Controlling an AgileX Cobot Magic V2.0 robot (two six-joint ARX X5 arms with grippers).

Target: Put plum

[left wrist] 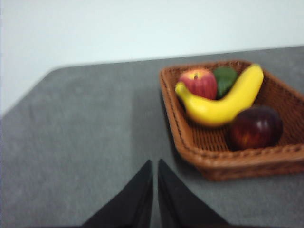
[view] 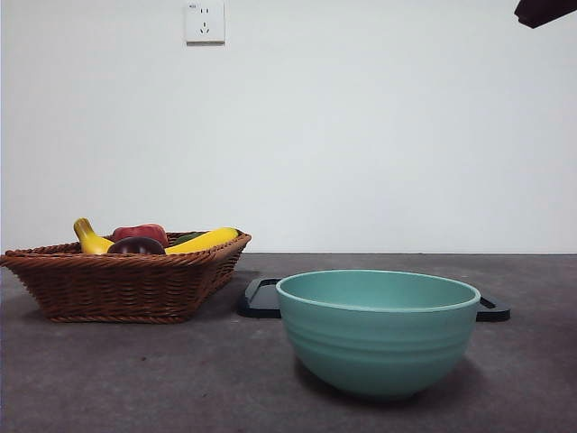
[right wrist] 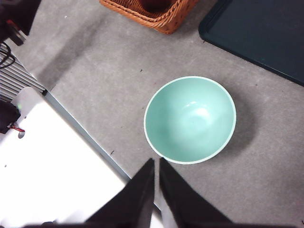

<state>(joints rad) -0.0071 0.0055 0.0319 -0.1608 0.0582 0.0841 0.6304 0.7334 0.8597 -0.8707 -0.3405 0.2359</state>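
The dark maroon plum (left wrist: 255,127) lies in the wicker basket (left wrist: 247,159) beside a yellow banana (left wrist: 223,102); in the front view the plum (view: 137,245) peeks over the basket rim (view: 122,280) at the left. The teal bowl (view: 377,329) stands empty at the front right; it also shows from above in the right wrist view (right wrist: 190,118). My left gripper (left wrist: 155,166) is shut and empty, above the table short of the basket. My right gripper (right wrist: 156,164) is shut and empty, high above the bowl's near edge; one arm shows as a black tip (view: 544,11) at the top right corner.
The basket also holds a red apple (left wrist: 198,83) and a green fruit (left wrist: 225,80). A dark flat tray (view: 263,298) lies behind the bowl, also in the right wrist view (right wrist: 261,33). The table's front edge (right wrist: 85,137) runs near the bowl. A wall socket (view: 205,22) is on the back wall.
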